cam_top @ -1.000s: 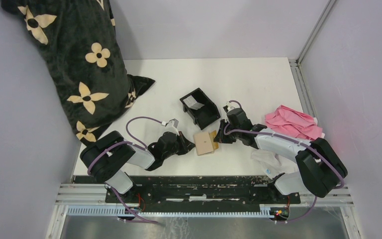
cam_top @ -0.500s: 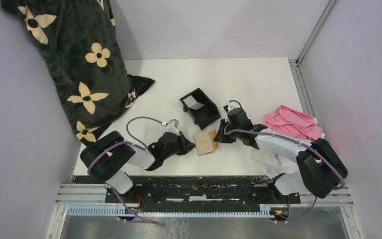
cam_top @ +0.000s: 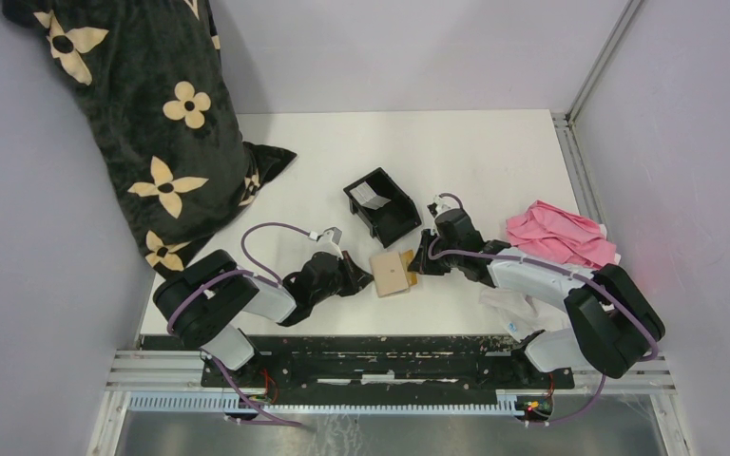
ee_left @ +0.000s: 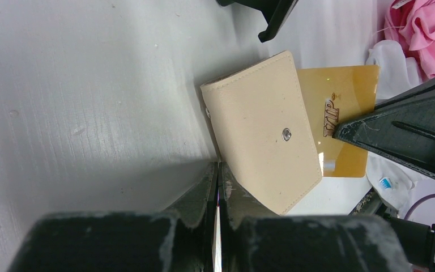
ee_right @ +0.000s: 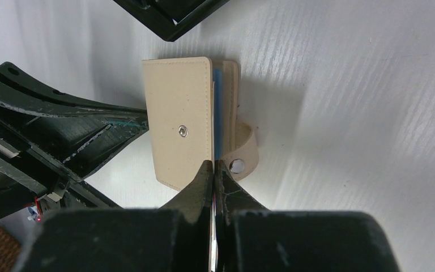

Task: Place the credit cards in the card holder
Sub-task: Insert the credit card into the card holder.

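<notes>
The tan card holder (cam_top: 390,274) lies at the table's near middle, snap stud up. My left gripper (cam_top: 369,275) is shut on its left edge; a thin pale sliver shows between the fingers in the left wrist view (ee_left: 216,167). The golden-yellow card (ee_left: 345,113) sticks out from under the holder's (ee_left: 260,130) right side. My right gripper (cam_top: 420,261) is shut on that card, which is edge-on in its own view (ee_right: 212,164). There a blue strip (ee_right: 217,107), seemingly the blue card, shows between the holder's flaps (ee_right: 178,124). A pale card (cam_top: 372,197) lies in the black tray.
The black two-compartment tray (cam_top: 407,220) stands just behind the holder. A pink cloth (cam_top: 561,233) and a white cloth (cam_top: 509,304) lie to the right by the right arm. A dark flowered cushion (cam_top: 143,123) fills the back left.
The right gripper and the golden-yellow card have not clearly shifted. The card holder and the left gripper stay where they were.
</notes>
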You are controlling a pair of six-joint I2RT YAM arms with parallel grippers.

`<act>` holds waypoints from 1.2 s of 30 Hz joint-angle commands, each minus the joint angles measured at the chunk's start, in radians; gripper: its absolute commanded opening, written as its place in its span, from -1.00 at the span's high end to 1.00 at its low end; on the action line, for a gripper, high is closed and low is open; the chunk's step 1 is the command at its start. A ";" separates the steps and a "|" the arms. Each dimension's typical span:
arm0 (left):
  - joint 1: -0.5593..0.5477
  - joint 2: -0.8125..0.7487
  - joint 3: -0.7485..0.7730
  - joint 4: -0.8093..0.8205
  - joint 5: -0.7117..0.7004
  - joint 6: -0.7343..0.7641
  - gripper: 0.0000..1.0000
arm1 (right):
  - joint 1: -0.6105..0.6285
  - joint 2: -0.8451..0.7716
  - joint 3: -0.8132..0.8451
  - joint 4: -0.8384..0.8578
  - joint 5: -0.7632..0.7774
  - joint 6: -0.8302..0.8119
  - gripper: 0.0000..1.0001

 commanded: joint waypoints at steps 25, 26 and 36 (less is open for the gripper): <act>-0.011 0.066 0.025 -0.006 0.018 0.068 0.90 | -0.015 -0.079 -0.054 0.189 -0.105 0.073 0.98; -0.011 0.074 0.031 -0.006 0.024 0.070 0.91 | -0.015 -0.082 -0.052 0.189 -0.107 0.073 0.98; -0.013 0.153 0.132 -0.003 0.097 0.106 0.92 | -0.014 -0.082 -0.047 0.188 -0.123 0.068 0.98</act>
